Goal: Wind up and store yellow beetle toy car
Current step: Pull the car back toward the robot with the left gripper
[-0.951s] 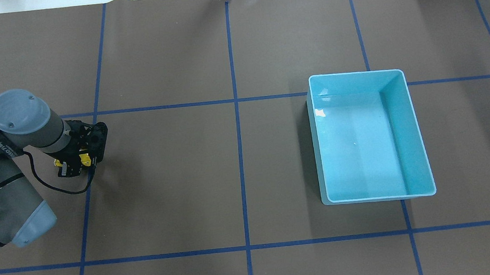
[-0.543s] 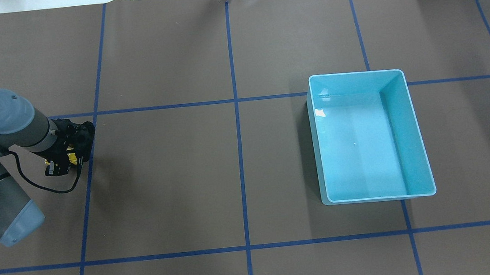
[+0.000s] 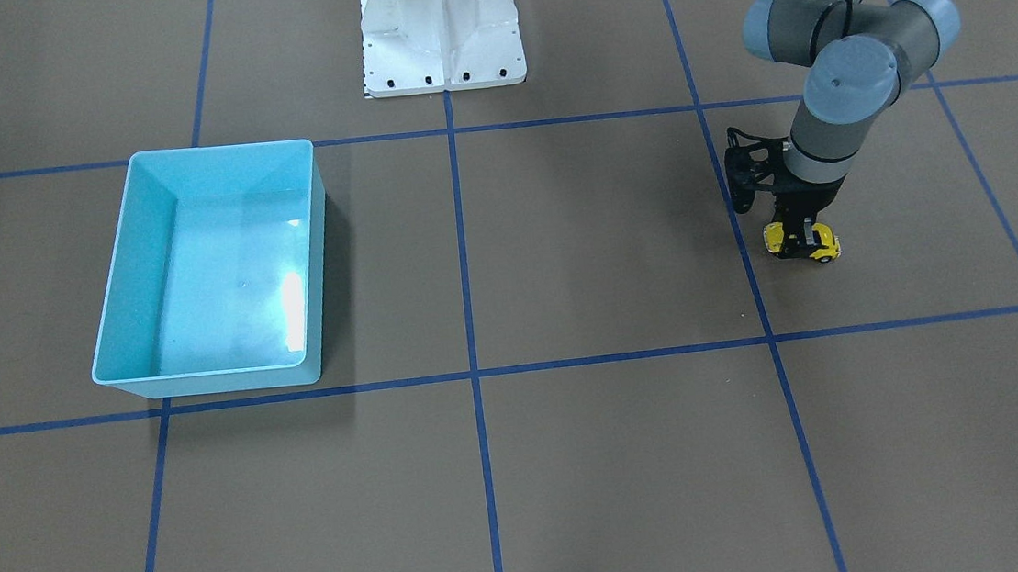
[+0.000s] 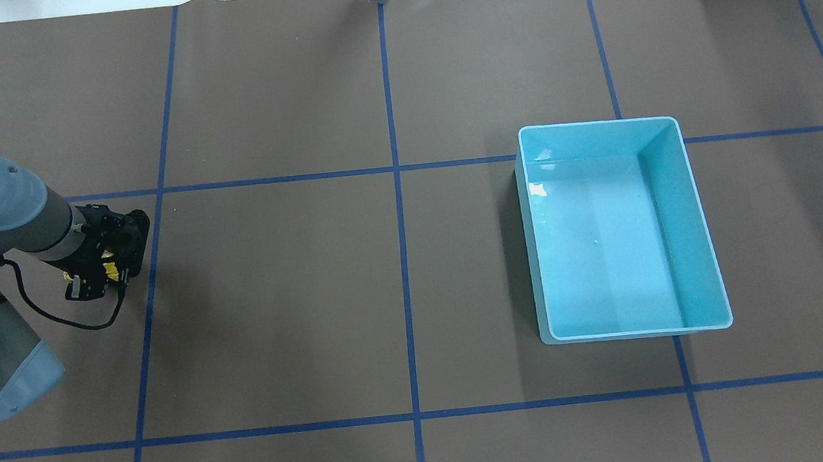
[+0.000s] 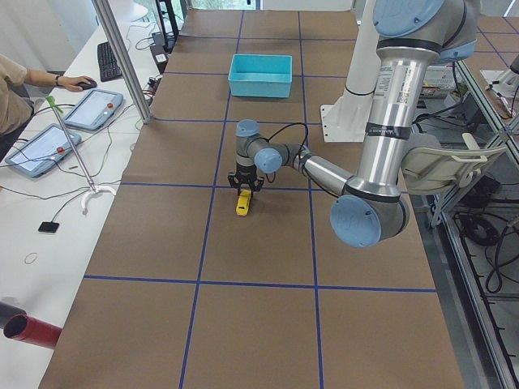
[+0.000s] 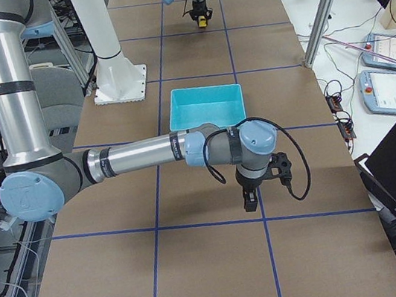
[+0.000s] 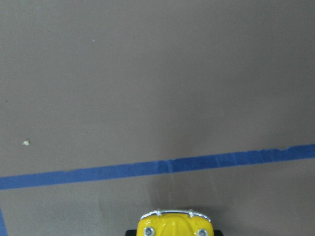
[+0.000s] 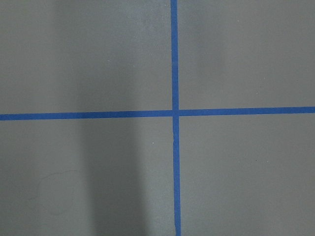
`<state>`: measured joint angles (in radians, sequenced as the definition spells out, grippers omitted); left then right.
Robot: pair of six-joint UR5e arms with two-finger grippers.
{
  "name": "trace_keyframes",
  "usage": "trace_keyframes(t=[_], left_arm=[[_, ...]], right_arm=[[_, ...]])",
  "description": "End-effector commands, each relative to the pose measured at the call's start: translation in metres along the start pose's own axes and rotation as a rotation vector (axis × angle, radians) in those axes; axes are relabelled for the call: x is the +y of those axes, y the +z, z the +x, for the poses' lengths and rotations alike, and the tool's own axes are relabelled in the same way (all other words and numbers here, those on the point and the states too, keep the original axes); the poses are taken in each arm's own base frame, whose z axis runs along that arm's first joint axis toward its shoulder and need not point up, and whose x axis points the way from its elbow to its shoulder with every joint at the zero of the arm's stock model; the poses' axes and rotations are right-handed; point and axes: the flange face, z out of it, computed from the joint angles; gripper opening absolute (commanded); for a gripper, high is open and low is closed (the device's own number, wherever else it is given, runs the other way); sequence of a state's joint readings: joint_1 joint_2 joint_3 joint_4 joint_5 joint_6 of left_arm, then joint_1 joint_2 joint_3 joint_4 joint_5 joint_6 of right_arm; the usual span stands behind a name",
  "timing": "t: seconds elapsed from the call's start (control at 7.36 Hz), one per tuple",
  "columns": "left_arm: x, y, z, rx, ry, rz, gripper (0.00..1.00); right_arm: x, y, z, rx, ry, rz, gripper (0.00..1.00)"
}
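Seen along the table from the robot's left end, the nearest thing is the left gripper point(image 3: 800, 240), pointing straight down on the left arm point(image 3: 827, 129). Its jaws are drawn in narrow and clamped across the middle of the car point(image 3: 826, 243), so yellow bodywork sticks out on either side of the black fingers. The car sits low, at the level of the brown paper point(image 4: 276, 312), wheels down; whether the wheels press on the paper cannot be told. In the left wrist view only one end of the car shows at the bottom edge, with a silver bumper and two round lamps. A blue tape line point(image 7: 147, 168) crosses the paper a little ahead of that end. From overhead the car lies just beside a lengthwise tape line, on its outer side, in the left part of the table.

Farther on, near the table's middle, stands the white base point(image 3: 442, 52).

Beyond that, well apart from the car, the blue bin point(image 4: 700, 248) stands upright in the right half of the table.

Farthest out, past the bin, the right arm point(image 6: 139, 158) reaches high over the table with the right gripper point(image 6: 250, 202) pointing down above a crossing of tape lines. It shows only from the side, and how far its jaws are open cannot be told. Nothing can be seen in them.

Off to the side a person's hand point(image 5: 77, 81) rests on a white bench.
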<state>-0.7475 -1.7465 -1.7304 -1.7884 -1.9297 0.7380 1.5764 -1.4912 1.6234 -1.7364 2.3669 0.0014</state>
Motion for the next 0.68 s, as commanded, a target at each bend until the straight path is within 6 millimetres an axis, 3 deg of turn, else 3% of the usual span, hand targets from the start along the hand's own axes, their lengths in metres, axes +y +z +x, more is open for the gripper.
trace_keyframes(t=[0.0, 0.54], left_arm=[[0.014, 0.004, 0.006, -0.007, -0.001, 0.003, 0.00], [0.034, 0.010, 0.007, -0.005, 0.019, -0.011, 0.00]], right_arm=[[0.000, 0.000, 0.000, 0.000, 0.001, -0.001, 1.00], [-0.002, -0.001, -0.002, 0.000, 0.003, 0.002, 1.00]])
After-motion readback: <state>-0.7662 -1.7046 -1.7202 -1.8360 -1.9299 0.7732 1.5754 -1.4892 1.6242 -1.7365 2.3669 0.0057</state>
